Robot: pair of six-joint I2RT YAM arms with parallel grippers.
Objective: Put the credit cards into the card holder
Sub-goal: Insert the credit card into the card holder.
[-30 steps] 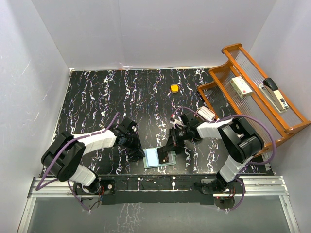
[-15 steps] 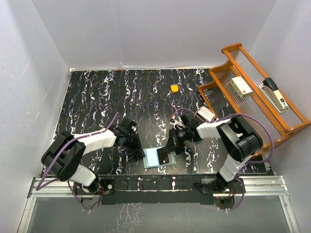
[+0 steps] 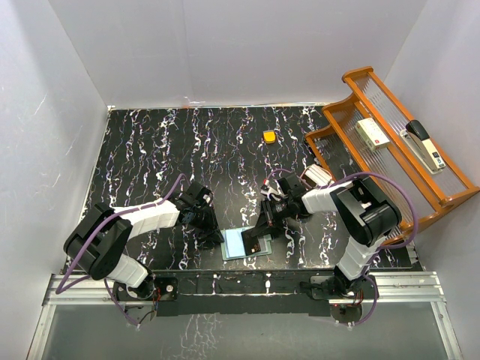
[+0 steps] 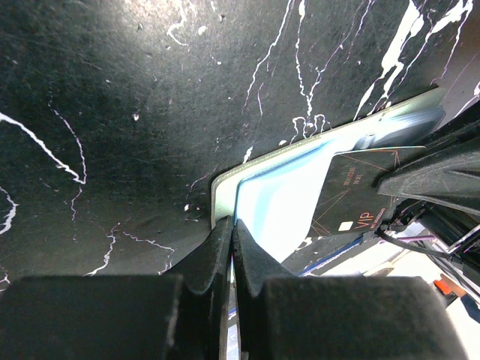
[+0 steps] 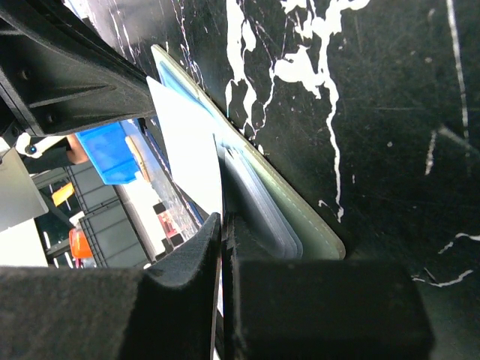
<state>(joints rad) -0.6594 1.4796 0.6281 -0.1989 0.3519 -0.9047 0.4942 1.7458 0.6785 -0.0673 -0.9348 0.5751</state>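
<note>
Left pincer [image 3: 220,237] is clamped on the left edge of the open card holder [image 3: 238,244] lying on the bench [image 3: 150,165]. Just to its right, crowding it, the right pincer [image 3: 259,238] grips a dark VIP credit card [image 4: 352,196] tilted over the holder's pocket. Well beyond sit an orange block [image 3: 268,136] and a wooden rack [image 3: 360,79].

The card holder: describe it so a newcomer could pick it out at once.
On the black marbled table, look near the front edge, between the left gripper and right gripper. The card holder lies open there: the only pale, green-edged rectangle, a dark card overlapping it.
</note>
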